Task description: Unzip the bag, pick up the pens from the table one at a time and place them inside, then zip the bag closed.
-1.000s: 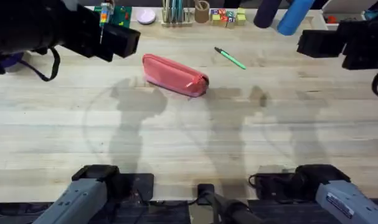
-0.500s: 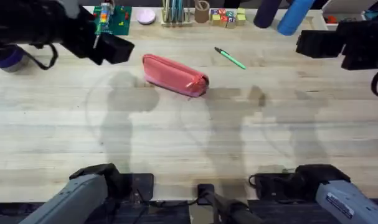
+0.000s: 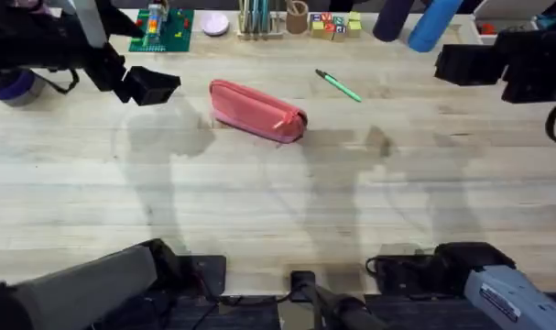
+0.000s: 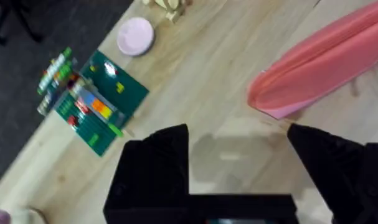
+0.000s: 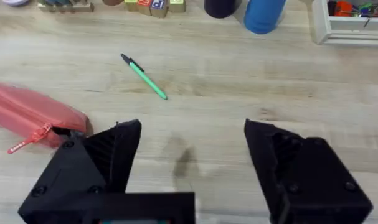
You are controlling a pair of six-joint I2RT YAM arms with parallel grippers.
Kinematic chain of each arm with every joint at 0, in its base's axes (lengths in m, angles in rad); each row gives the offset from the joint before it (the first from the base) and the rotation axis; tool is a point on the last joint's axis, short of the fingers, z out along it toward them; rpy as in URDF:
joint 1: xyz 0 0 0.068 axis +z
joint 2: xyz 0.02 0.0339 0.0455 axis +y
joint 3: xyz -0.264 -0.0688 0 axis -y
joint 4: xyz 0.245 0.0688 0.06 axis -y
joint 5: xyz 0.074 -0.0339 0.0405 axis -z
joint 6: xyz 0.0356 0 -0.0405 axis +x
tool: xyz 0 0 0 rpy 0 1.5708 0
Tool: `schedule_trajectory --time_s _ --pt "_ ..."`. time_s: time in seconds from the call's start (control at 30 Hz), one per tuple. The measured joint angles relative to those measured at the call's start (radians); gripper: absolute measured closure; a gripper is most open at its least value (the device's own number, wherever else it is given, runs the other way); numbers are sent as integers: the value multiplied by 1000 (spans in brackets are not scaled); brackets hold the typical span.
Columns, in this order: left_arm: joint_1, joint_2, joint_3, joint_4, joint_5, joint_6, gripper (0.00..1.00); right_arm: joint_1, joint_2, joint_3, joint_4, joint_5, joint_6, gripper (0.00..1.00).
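The coral-pink bag (image 3: 256, 111) lies on the wooden table (image 3: 278, 202) left of centre at the back, its zipper pull (image 3: 279, 124) hanging at its right end. One green pen (image 3: 339, 86) with a dark tip lies to the right of the bag. My left gripper (image 3: 154, 84) hovers left of the bag, open and holding nothing; its wrist view has the bag's left end (image 4: 313, 62) just past the fingers. My right gripper (image 3: 456, 62) is high at the right, open, with the pen (image 5: 145, 77) and the bag's right end (image 5: 33, 115) in its wrist view.
Along the back edge stand a green board with coloured bits (image 3: 163, 25), a pink disc (image 3: 214, 25), a rack of teal and wooden sticks (image 3: 259, 18), letter blocks (image 3: 335, 25), a dark cup (image 3: 391, 18), a blue bottle (image 3: 431, 23) and a white tray (image 5: 354, 22).
My left arm has drawn back to the left and a little lower, away from the camera, so its gripper now shows smaller beside the bag. The right arm, bag and pen have not moved.
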Motion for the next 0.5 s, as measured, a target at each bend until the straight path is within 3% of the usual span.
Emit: schedule_trajectory --time_s 0.33,0.5 --pt "0 77 0 196 74 59 9 0 0 0 -10 0 0 5" --pt "-1 119 0 231 125 63 9 0 0 0 -26 0 0 5"
